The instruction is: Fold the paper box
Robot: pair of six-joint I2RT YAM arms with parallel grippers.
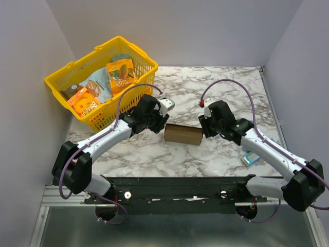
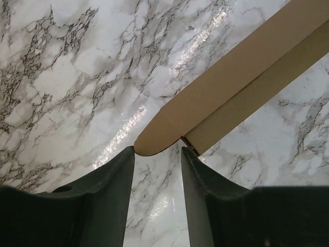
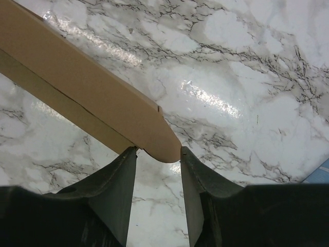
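Observation:
The paper box point(image 1: 183, 134) is plain brown cardboard, opened up into a long box shape and lying on the marble table between my arms. My left gripper point(image 1: 164, 125) is at its left end and my right gripper point(image 1: 202, 127) is at its right end. In the left wrist view the box point(image 2: 241, 77) runs up to the right, and its rounded end flap sits just at the tips of the open left gripper point(image 2: 158, 151). In the right wrist view the box point(image 3: 77, 82) runs up to the left, and its rounded flap lies between the tips of the open right gripper point(image 3: 158, 151).
A yellow basket point(image 1: 61, 77) with colourful snack packs stands at the back left. A small blue packet point(image 1: 250, 158) lies on the table by my right arm, and its corner shows in the right wrist view point(image 3: 321, 172). Grey walls close in the table on both sides.

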